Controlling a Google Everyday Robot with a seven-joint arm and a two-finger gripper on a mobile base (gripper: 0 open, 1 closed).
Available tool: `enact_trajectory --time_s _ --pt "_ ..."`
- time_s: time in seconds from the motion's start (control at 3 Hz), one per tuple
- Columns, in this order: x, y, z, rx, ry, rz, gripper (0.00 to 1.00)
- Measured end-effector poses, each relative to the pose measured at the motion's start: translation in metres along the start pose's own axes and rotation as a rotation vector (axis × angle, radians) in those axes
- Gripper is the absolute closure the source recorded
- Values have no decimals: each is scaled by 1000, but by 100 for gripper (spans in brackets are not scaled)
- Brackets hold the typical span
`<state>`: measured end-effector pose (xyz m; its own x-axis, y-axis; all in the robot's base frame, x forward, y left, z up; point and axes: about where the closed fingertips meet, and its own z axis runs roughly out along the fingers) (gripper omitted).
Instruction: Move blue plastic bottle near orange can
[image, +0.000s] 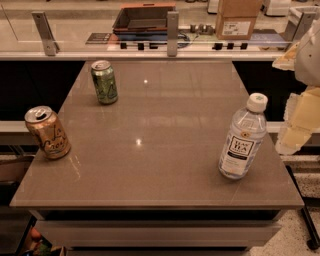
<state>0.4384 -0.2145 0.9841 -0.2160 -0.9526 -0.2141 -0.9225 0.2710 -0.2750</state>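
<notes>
The blue plastic bottle (243, 137) stands upright near the table's right front edge, with a white cap and a "TEA" label. The orange can (47, 132) stands near the left edge of the table. My gripper (298, 120) is at the far right of the view, beside the table's right edge and just right of the bottle, apart from it. It holds nothing that I can see.
A green can (104, 82) stands upright at the back left of the brown table (155, 150). Behind the table runs a counter with metal posts (172, 32), a dark tray (144, 19) and a cardboard box (237, 20).
</notes>
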Motion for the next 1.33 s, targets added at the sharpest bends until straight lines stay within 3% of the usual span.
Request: enact_trajectory --time_s 0.33,0.67,1.33 --pt "0 0 0 0 0 0 0" --pt "-1 0 -2 0 -43 -4 0" --pt "7 4 2 -29 -311 12 0"
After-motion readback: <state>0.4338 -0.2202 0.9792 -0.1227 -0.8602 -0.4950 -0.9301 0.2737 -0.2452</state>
